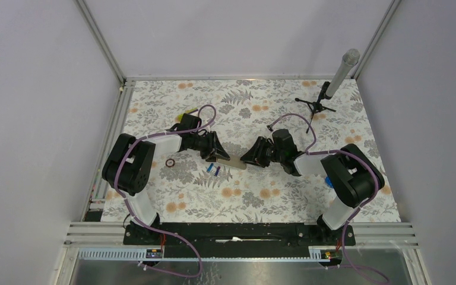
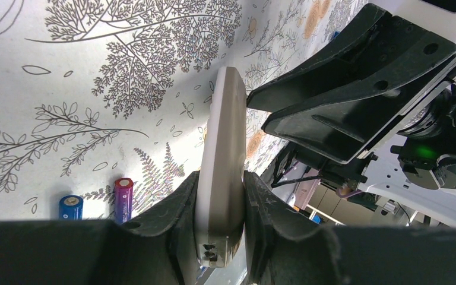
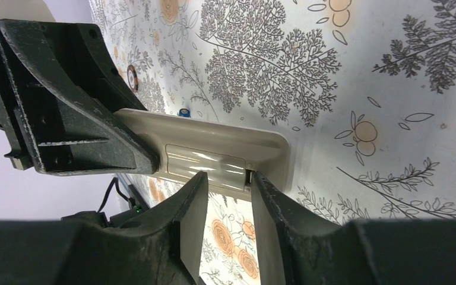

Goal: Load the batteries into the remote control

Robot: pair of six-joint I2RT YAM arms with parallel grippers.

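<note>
left gripper (image 2: 221, 185) clamped on the remote control (image 2: 225, 127), right gripper (image 3: 229, 178) narrowly parted, tips at the battery cover (image 3: 205, 161)

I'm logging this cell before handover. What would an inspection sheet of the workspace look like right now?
Surface: floral cloth, lying flat.
Job's things: remote held edge-on, its cover on; batteries lying loose on the cloth beside it, not loaded.
Clutter: small ring near the left arm; microphone on a tripod at the far right corner.
Grippers: left gripper shut on the remote; right gripper narrowly open, tips at the cover, nothing between them.
Cables: purple cables looped along both arms, apart from the batteries.
Surroundings: plain grey walls in a metal frame.
</note>
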